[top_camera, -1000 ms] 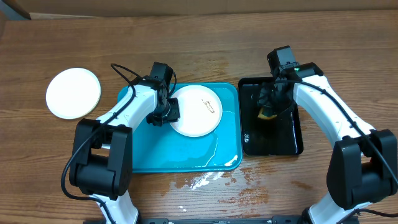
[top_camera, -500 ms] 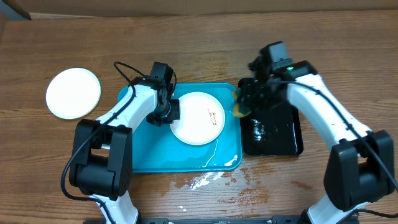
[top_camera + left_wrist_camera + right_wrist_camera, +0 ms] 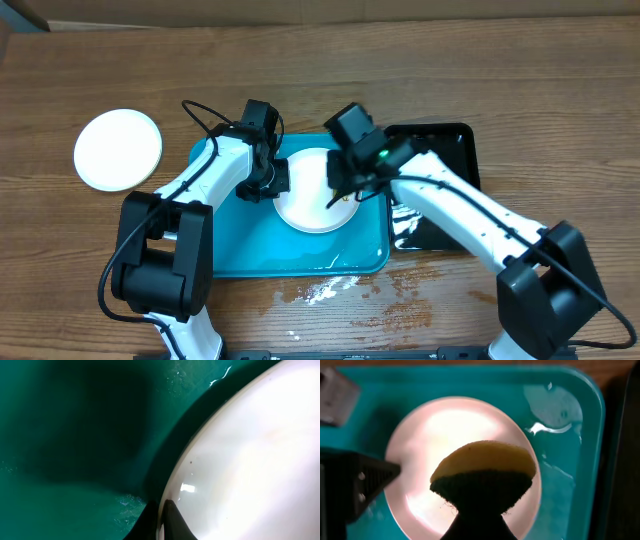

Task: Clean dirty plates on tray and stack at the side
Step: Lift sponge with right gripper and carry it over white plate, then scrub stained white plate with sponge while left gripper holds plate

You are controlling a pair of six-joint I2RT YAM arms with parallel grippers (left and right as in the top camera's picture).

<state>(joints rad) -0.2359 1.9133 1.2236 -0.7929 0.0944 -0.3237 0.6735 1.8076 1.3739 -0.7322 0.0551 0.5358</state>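
Wood surface (image 3: 520, 80), brown

Blue tray (image 3: 230, 250) in middle, wet and shiny; black tray (image 3: 450, 140) just right of it

White plate (image 3: 305, 205) flat in blue tray; second plate (image 3: 118, 150) on surface, far left

White plate looks hard, light, slippery when wet; best hold at rim

Sponge (image 3: 482, 467), soft, over white plate, right gripper (image 3: 343, 190) fingers squeezed on it

Left gripper (image 3: 270, 182) fingers pinched on white plate's left rim
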